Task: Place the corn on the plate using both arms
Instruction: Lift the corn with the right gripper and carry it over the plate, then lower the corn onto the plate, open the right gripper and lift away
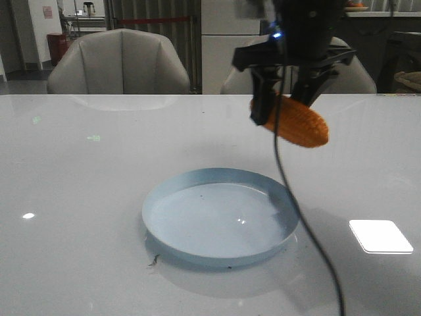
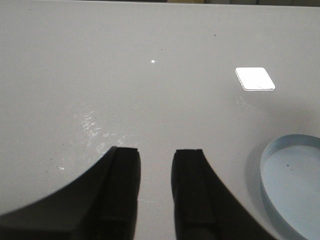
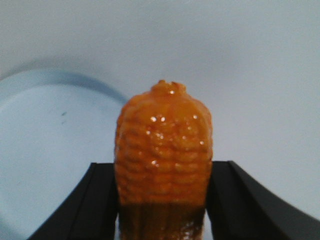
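My right gripper (image 1: 283, 108) is shut on the orange corn (image 1: 299, 123) and holds it in the air, above and behind the right side of the pale blue plate (image 1: 164, 197). In the right wrist view the corn (image 3: 162, 145) sits between the two black fingers (image 3: 100, 200), with the plate (image 3: 35, 150) below and to one side. My left gripper (image 2: 156, 155) is open and empty over bare table, and the plate's rim (image 2: 267, 155) shows beside it. The left arm does not show in the front view.
The white table (image 1: 79, 197) carries a flat white rectangular thing right of the plate. A black cable (image 1: 309, 230) hangs from the right arm across the plate's right edge. Chairs (image 1: 118, 62) stand behind the table's far edge.
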